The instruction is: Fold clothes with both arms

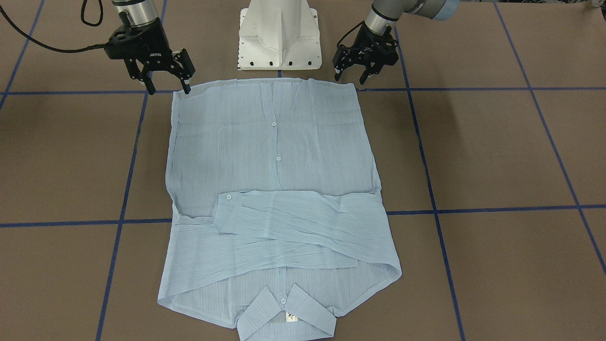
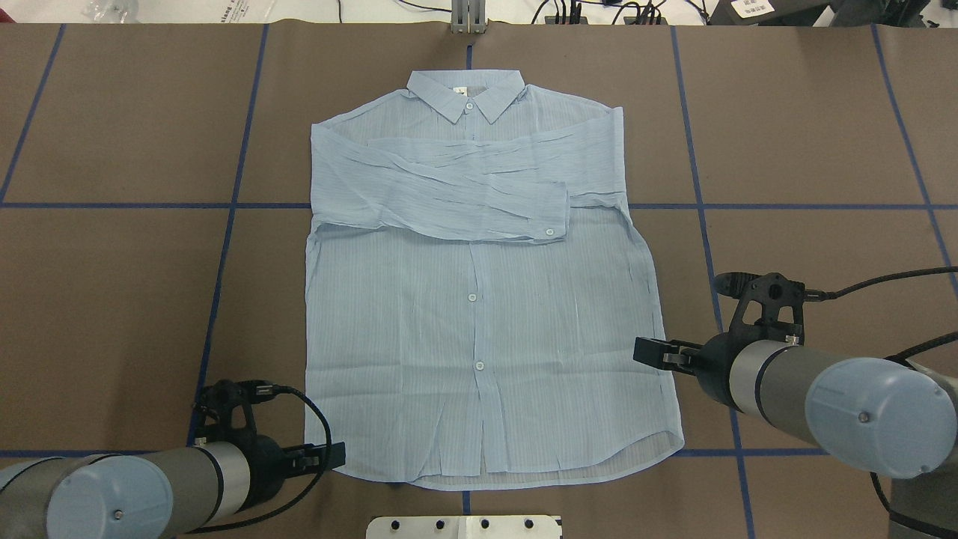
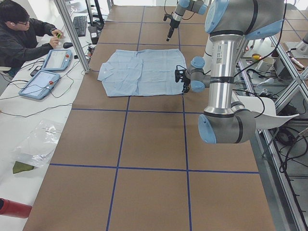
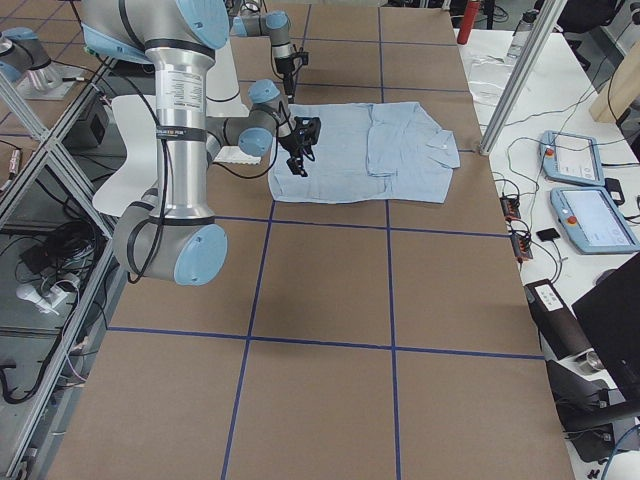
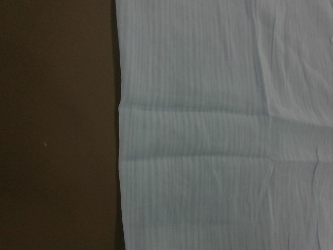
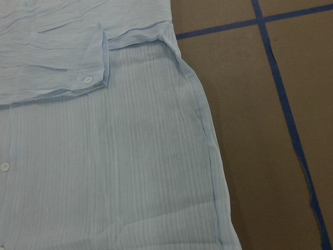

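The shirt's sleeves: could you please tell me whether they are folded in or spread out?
Folded in: both sleeves lie crossed over the chest below the collar, a buttoned cuff on top; the body lies flat.

I see even, bright light and faint shadows in the fixed views. The left wrist view is dim and soft; the right is sharp.
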